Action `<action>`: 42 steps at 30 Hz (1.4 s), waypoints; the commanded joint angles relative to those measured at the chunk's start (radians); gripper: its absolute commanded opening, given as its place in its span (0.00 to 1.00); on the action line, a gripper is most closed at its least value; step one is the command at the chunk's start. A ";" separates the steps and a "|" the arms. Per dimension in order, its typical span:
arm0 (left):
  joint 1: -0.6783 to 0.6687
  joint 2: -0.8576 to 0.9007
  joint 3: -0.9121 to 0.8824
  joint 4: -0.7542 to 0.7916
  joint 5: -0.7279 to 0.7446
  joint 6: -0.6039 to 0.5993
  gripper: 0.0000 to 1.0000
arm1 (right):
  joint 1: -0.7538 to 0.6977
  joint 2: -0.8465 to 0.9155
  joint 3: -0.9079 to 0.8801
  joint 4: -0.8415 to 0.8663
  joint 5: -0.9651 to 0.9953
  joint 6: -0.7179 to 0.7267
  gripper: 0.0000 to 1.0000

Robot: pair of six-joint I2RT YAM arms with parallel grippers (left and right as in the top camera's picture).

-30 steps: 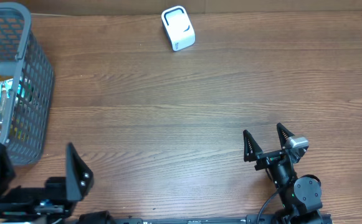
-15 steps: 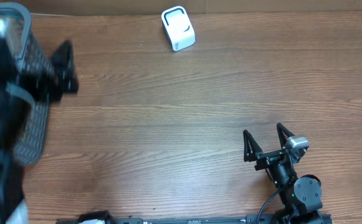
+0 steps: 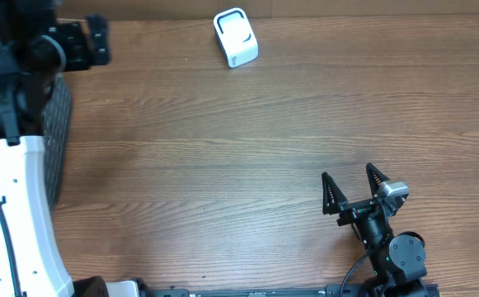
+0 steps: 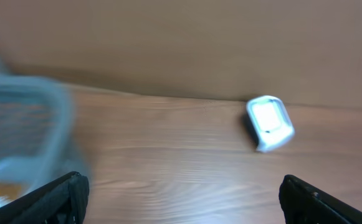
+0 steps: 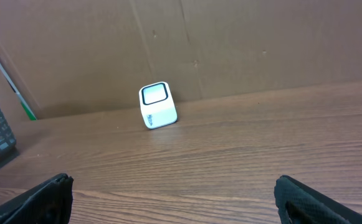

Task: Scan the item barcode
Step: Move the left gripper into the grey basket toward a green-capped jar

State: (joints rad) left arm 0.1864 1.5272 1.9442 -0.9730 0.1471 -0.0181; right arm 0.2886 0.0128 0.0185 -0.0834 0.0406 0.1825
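We cannot pick out the item itself. We judge it lies in the grey basket (image 3: 58,124) at the table's (image 3: 223,165) 9 o'clock edge. From above, the left arm (image 3: 16,206) covers most of that basket, and the left wrist view shows it only as a smear. The white scanner (image 3: 236,37) stands alone near the 12 o'clock edge, well apart from the basket, with its window facing up.

The left gripper (image 4: 184,202) hangs near the basket's far end toward 11 o'clock, its fingers spread wide and holding nothing. Our first worry is a reach into the basket with so little sight of the contents. Wide fingers could snag the mesh wall or rim and drag or tip the basket.

The second worry is a grip that covers the barcode or turns it away from the window, so no scan registers. The third is that the scanner looks light and unfixed, and a carried item swung low could knock it askew.

The right gripper (image 3: 348,175) sits at 5 o'clock, its fingers also apart and empty. It is well clear of everything, so we see little risk there.
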 commanded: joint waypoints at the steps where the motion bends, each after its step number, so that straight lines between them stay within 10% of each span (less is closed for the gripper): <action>1: 0.106 -0.010 0.022 0.001 -0.083 0.023 1.00 | -0.004 -0.010 -0.010 0.003 -0.001 0.000 1.00; 15: 0.435 0.072 0.022 -0.076 -0.080 0.034 0.99 | -0.004 -0.010 -0.010 0.003 -0.001 0.000 1.00; 42: 0.449 0.416 0.022 -0.183 -0.162 0.042 1.00 | -0.004 -0.010 -0.010 0.003 -0.001 0.000 1.00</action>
State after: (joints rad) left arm 0.6395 1.8820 1.9579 -1.1519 -0.0261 0.0036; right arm 0.2886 0.0128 0.0185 -0.0837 0.0406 0.1825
